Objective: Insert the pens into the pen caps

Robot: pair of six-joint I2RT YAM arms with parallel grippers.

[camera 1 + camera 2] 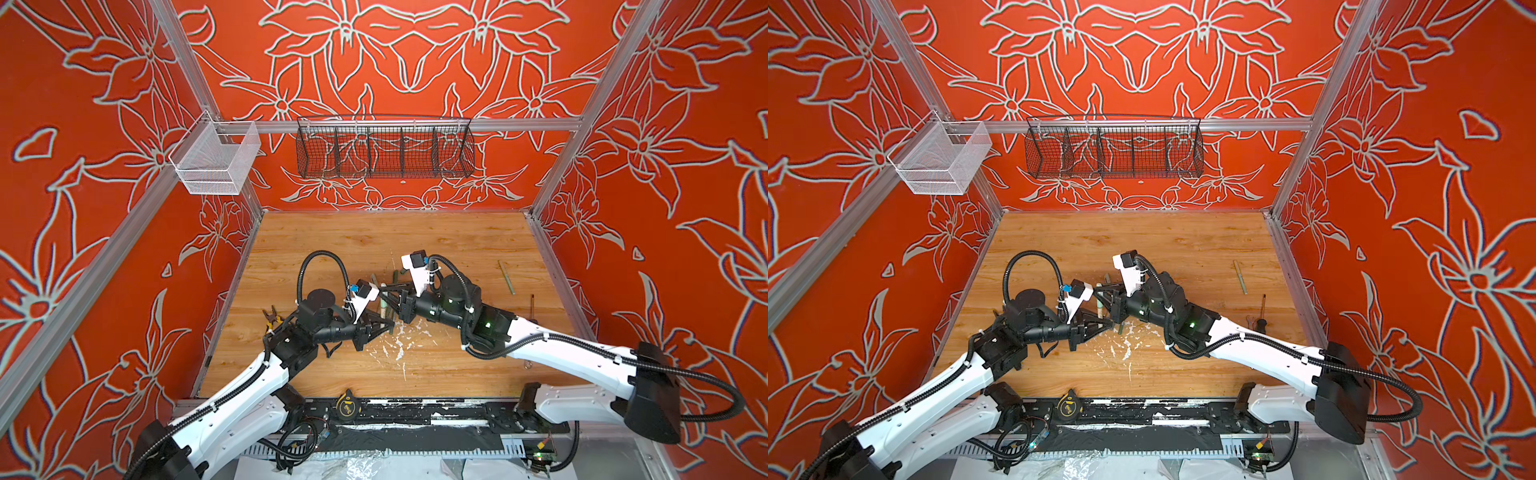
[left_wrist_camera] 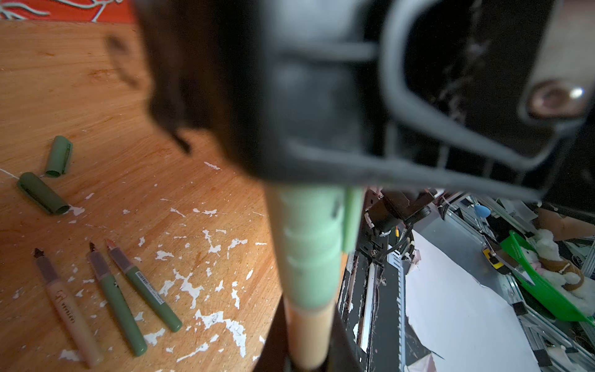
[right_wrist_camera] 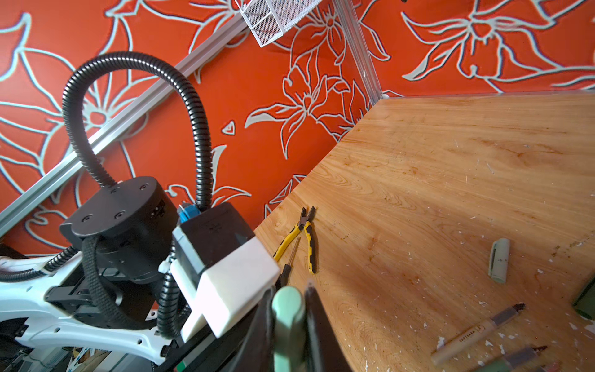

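Watching my left gripper [image 2: 307, 360] clamping the tan pen [image 2: 309, 331] and my right gripper [image 3: 288, 309] clamping the mint cap [image 3: 288, 325] above the paint flecks [image 1: 399, 345]. I am expecting any off-axis push to jam the tip or slide the barrel.

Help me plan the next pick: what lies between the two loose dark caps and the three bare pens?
Left wrist view: only bare table with white paint flecks lies between the caps and the pens.
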